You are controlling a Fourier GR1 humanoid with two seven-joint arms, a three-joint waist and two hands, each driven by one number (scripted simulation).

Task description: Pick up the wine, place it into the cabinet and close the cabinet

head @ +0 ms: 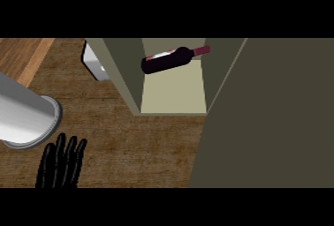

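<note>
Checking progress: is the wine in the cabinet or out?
In. The wine bottle lies tipped over between the open cabinet's side walls.

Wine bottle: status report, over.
Left hand open, lower left; right hand not in view. Wine bottle lying inside cabinet. Door open.

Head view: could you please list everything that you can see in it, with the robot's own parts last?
wine bottle: one, dark with a red neck, lying on its side inside the cabinet
cabinet: one, olive walls and pale inside, open, top middle
cabinet door: one, dark olive, standing open, filling the right side
counter: one, brown wood, under everything
grey-white object: one, partly hidden behind the cabinet's left wall; cannot tell what it is
cylinder: one, grey, left edge
left hand: one, black, open with fingers up, resting at lower left
</note>
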